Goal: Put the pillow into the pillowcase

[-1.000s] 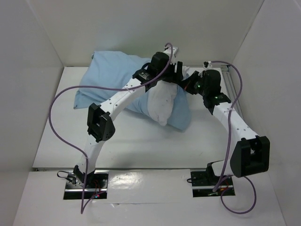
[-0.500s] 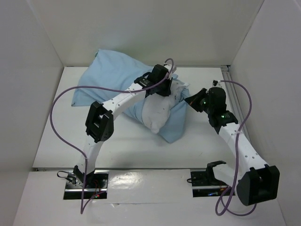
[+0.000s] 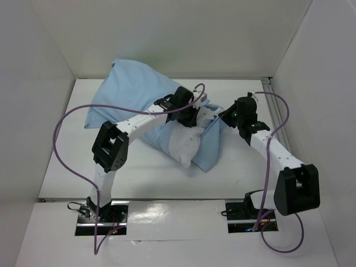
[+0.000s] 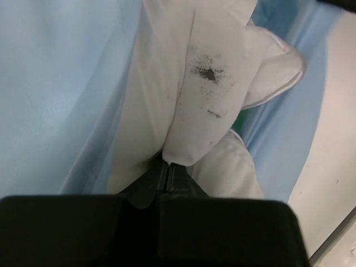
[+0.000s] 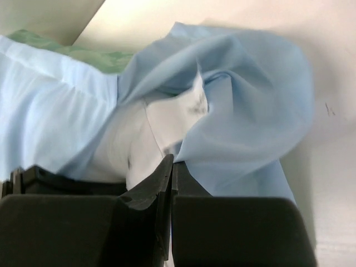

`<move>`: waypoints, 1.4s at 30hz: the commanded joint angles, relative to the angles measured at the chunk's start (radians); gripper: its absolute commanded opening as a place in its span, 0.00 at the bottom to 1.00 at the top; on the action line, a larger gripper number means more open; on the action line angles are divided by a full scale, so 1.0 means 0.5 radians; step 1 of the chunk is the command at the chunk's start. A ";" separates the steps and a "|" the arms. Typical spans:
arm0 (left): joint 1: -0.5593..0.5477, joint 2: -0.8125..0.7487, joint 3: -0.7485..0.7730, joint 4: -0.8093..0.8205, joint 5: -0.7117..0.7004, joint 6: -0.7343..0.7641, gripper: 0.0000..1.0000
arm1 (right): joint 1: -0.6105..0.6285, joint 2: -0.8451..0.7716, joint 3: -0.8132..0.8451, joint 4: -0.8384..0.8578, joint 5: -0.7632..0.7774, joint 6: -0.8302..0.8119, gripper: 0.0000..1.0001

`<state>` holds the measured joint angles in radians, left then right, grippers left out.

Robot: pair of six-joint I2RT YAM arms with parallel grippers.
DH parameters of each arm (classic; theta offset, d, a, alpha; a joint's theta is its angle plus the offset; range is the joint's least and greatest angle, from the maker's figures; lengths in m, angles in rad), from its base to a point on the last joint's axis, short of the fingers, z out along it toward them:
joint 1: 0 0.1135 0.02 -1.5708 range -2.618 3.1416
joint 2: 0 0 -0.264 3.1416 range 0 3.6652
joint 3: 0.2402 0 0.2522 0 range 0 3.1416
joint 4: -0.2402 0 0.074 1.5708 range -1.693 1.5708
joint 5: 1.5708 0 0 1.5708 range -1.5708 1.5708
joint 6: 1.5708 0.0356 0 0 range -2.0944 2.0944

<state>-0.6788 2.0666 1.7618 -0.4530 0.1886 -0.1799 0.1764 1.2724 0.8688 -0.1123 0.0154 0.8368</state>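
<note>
pillow (image 3: 186, 147) in left hand (image 4: 168, 164), half inside pillowcase (image 3: 130, 83) in right hand (image 5: 171, 161)

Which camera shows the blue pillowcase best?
The top view: it alone shows most of the pillowcase, with the pillow sticking out. The left wrist view shows only blue strips beside the pillow; the right wrist view shows a bunched blue fold.

2 white arms (image 3: 139, 119), black joint housings (image 3: 110, 147), purple cables (image 3: 55, 139)
</note>
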 commanded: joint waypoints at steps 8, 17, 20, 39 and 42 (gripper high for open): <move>-0.008 0.247 -0.017 -0.732 -0.037 0.035 0.00 | -0.150 -0.038 0.477 1.105 -0.193 -0.143 0.00; -0.008 0.423 0.164 -0.751 -0.027 -0.002 0.00 | -0.101 -0.366 0.551 0.815 -0.896 -0.310 0.00; -0.008 0.441 0.204 -0.751 -0.028 -0.054 0.00 | -0.101 -0.431 0.616 0.434 -1.113 -0.486 0.00; 0.054 0.184 0.765 -0.812 0.313 -0.340 0.00 | -0.101 -0.459 -0.216 -0.009 -1.295 -0.572 0.00; 0.054 0.162 0.826 -0.849 0.451 -0.340 0.00 | -0.101 -0.358 -0.277 0.065 -1.323 -0.554 0.00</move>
<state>-0.6682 2.2120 2.1246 -0.7795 0.3454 -0.3405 0.1360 1.0622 0.7452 -0.2283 -0.6128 0.5404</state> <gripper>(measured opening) 0.037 0.007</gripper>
